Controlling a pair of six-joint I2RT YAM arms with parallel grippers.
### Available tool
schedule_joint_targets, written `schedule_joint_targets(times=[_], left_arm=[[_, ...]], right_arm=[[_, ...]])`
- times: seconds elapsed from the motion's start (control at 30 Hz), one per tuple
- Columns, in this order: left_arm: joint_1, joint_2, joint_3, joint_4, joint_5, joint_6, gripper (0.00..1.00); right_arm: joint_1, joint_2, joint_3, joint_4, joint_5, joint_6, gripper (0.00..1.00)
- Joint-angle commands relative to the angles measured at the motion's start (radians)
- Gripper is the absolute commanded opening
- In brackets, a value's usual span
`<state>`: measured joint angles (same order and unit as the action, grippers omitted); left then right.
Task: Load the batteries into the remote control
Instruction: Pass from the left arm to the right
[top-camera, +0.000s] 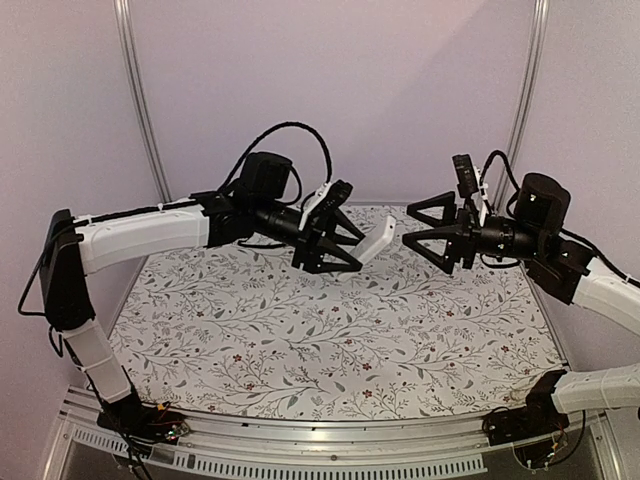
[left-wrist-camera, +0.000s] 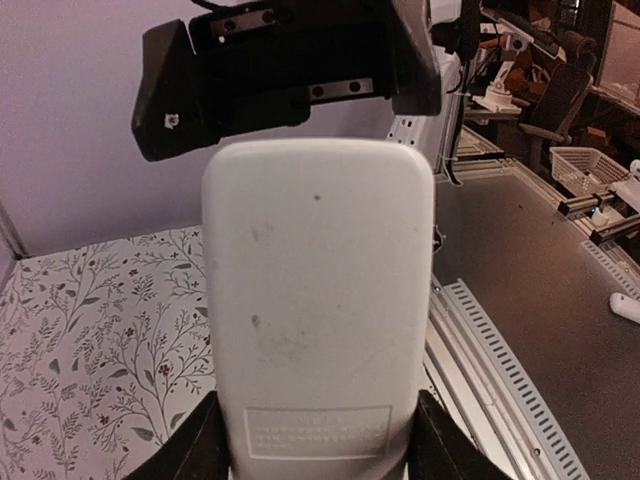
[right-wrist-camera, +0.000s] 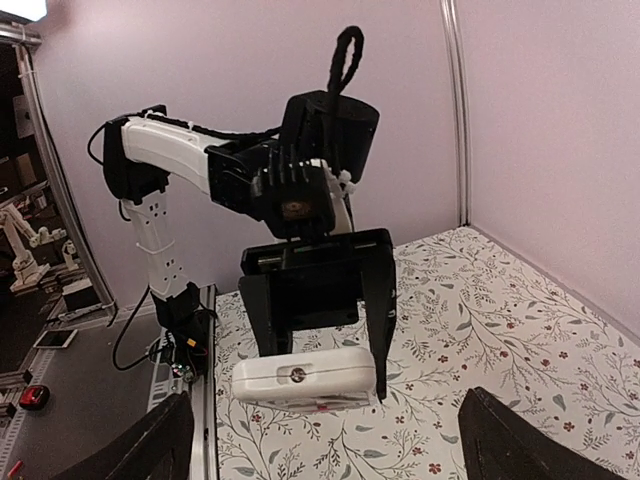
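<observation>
The white remote control (top-camera: 380, 240) is held in the air above the table by my left gripper (top-camera: 355, 250), which is shut on its sides. In the left wrist view its plain white back (left-wrist-camera: 318, 300) fills the middle, between the fingers (left-wrist-camera: 190, 450). My right gripper (top-camera: 408, 226) is open and empty, level with the remote and a short gap to its right, pointing at its free end. The right wrist view shows that end (right-wrist-camera: 303, 378) facing me, with my own fingers (right-wrist-camera: 150, 445) wide apart at the bottom corners. No batteries are in view.
The table carries a floral patterned mat (top-camera: 300, 340). Lilac walls with metal posts (top-camera: 140, 100) stand behind and at both sides. A slotted metal rail (top-camera: 300, 460) runs along the near edge by the arm bases.
</observation>
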<state>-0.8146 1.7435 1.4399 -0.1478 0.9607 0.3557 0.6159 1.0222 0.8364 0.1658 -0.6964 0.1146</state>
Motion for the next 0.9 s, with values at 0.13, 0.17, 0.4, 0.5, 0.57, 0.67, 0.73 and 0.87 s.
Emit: schedule_joint_targets(times=[0.13,0.17,0.4,0.5,0.57,0.67,0.73,0.87], left_arm=[[0.003,-0.008,-0.042,0.326,0.131,-0.229,0.34],[0.003,-0.006,-0.042,0.334,0.133,-0.239,0.35],[0.0,0.017,-0.04,0.367,0.125,-0.272,0.35],[0.0,0.031,-0.041,0.397,0.129,-0.299,0.35],[0.0,0.038,-0.042,0.416,0.131,-0.316,0.35],[0.0,0.039,-0.043,0.428,0.132,-0.323,0.35],[0.0,0.041,-0.043,0.432,0.131,-0.328,0.35],[0.0,0.047,-0.043,0.439,0.129,-0.339,0.35]], right_arm=[[0.063,0.072,0.087,0.014,-0.063,-0.042,0.92],[0.068,0.083,0.092,0.014,-0.062,-0.043,0.92],[0.109,0.128,0.135,0.001,-0.024,-0.07,0.86],[0.118,0.141,0.151,-0.006,-0.02,-0.086,0.83],[0.123,0.149,0.159,-0.009,-0.023,-0.09,0.79],[0.127,0.153,0.163,-0.011,-0.022,-0.094,0.72],[0.128,0.157,0.164,-0.013,-0.023,-0.095,0.68],[0.127,0.169,0.176,-0.025,-0.025,-0.098,0.59]])
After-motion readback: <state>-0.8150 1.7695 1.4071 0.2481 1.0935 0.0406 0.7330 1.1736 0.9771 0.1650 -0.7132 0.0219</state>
